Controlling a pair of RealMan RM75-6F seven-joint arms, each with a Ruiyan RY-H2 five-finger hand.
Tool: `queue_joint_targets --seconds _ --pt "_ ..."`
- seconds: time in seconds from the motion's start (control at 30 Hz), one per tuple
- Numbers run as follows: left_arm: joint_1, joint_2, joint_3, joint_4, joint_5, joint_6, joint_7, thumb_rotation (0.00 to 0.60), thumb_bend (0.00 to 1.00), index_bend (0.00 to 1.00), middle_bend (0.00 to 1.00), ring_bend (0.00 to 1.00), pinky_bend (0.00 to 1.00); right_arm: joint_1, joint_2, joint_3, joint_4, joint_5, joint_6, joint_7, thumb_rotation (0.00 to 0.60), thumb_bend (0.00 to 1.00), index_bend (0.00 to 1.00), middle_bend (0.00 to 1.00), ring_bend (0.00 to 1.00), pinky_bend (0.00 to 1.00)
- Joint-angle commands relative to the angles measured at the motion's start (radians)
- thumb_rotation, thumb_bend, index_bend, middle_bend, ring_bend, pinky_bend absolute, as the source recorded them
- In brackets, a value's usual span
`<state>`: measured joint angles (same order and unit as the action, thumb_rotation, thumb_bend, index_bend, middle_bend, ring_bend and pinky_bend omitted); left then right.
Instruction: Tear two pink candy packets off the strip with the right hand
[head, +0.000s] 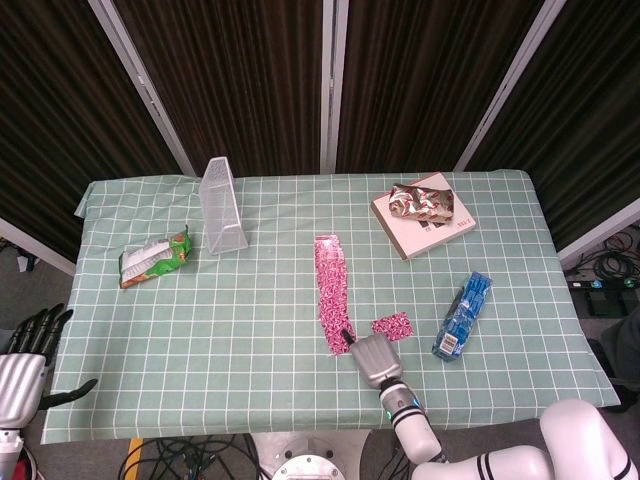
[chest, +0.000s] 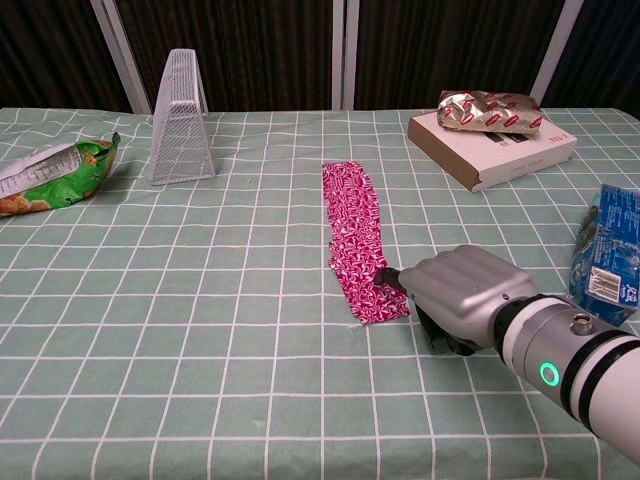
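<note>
Right hand (head: 372, 357) at the near end of the pink candy strip (head: 332, 290), fingers curled down.

Head view: the strip's long axis runs away from the robot toward the table's far side, and the right hand sits at its near end, just to the strip's right, with a dark fingertip touching the near right corner; whether it truly pinches the packet I cannot tell. One torn-off pink packet (head: 392, 325) lies just right of the strip. The left hand (head: 25, 355) hangs open off the table's left edge, well apart, so the right is far nearer. Chest view: the right hand (chest: 455, 295) is knuckles-up, its fingertip on the strip (chest: 357, 235) at the last packet's right edge; the strip lies left of and beyond the hand.
</note>
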<state>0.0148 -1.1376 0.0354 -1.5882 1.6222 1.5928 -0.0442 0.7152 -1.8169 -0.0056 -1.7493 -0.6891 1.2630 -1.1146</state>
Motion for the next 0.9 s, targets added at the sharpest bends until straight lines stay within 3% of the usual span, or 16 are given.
queue_joint_targets --seconds 0.03,0.9 --pt "0.001 0.001 0.000 0.000 0.000 0.001 0.000 0.505 0.01 0.05 0.01 0.00 0.09 0.002 -0.004 -0.002 0.000 -0.004 -0.001 0.000 0.600 1.00 0.10 0.88 0.81 0.70" --pt "0.007 0.013 -0.003 0.006 -0.005 0.011 -0.031 0.510 0.01 0.05 0.01 0.00 0.09 0.035 -0.087 0.002 0.011 0.007 -0.013 -0.039 0.600 1.00 0.11 0.88 0.81 0.70"
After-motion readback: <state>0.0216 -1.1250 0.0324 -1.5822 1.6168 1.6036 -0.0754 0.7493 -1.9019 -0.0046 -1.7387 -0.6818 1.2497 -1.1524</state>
